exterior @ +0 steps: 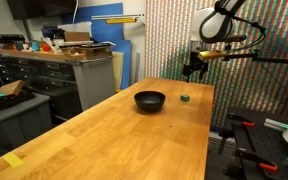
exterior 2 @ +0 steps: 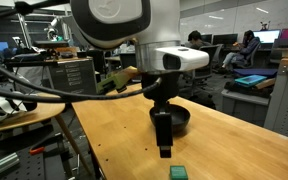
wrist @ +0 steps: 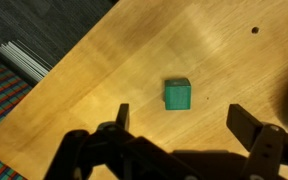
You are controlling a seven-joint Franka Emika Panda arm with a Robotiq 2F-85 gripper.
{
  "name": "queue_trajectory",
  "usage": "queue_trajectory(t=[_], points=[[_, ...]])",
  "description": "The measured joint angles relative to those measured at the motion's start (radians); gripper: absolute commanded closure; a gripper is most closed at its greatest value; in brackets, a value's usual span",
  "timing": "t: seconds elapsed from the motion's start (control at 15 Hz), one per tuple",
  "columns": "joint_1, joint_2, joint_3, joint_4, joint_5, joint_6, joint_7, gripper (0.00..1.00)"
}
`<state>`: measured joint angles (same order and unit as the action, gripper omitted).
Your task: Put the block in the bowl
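A tiny green block [wrist: 177, 94] lies on the wooden table, seen from above in the wrist view. It also shows in both exterior views [exterior: 185, 98] [exterior 2: 178, 172]. The black glossy bowl [exterior: 150, 100] sits on the table a short way from the block; in an exterior view the bowl [exterior 2: 182, 118] is partly hidden behind the arm. My gripper [wrist: 184, 122] is open and empty. It hangs above the block, its two fingers spread wider than the block. It also shows in both exterior views [exterior: 194, 68] [exterior 2: 163, 147].
The table edge [wrist: 59, 75] runs close to the block, with carpet and a striped mat beyond. Cabinets and clutter [exterior: 54, 60] stand beyond the table's other side. A yellow tape mark [exterior: 14, 160] is on the near table corner.
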<state>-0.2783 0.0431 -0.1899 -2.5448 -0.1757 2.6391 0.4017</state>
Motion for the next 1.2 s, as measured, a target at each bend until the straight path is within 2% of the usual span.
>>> queue_trajectory(t=[0.27, 0.53, 1.2], points=[[0.002, 0.083, -0.006, 0.015, 0.016, 0.076, -0.075, 0.00], [0.012, 0.153, -0.005, 0.034, 0.086, 0.138, -0.185, 0.00], [-0.002, 0.320, 0.010, 0.103, 0.209, 0.223, -0.388, 0.00]])
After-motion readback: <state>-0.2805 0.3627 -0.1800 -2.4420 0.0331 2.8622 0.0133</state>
